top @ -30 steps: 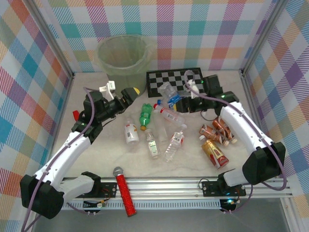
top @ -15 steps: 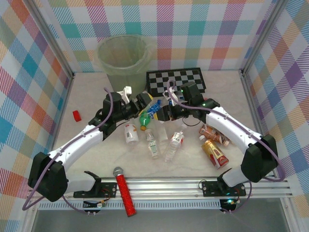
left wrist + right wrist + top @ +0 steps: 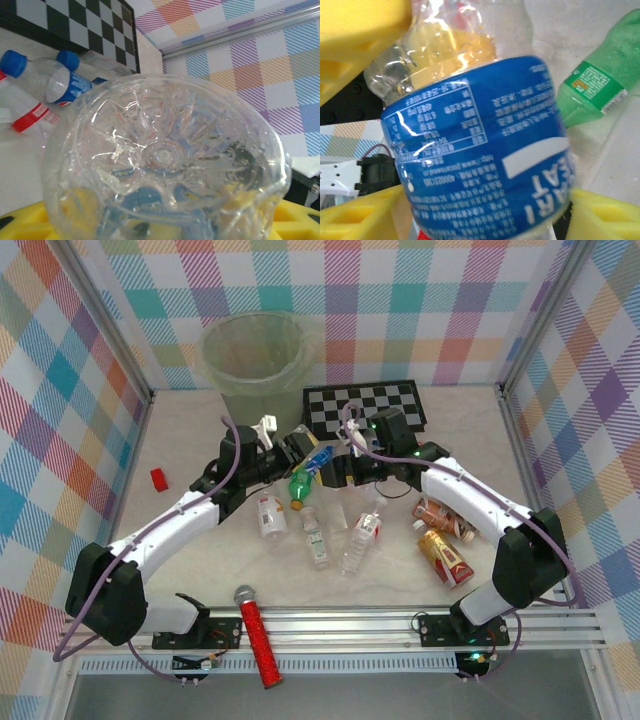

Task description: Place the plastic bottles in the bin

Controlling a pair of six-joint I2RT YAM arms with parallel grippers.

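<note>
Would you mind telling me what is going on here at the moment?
Both arms meet over the middle of the table at one blue-labelled bottle. The left gripper has its jaws around the base, the right gripper around the label; which one carries it I cannot tell. Other bottles lie on the table, and the bin stands at the back.

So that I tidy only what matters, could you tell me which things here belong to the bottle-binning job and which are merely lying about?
Job: bin, blue-labelled bottle, green bottle, amber bottles, clear bottles on the table.
Lying about: chequered board, red microphone, red block.
</note>
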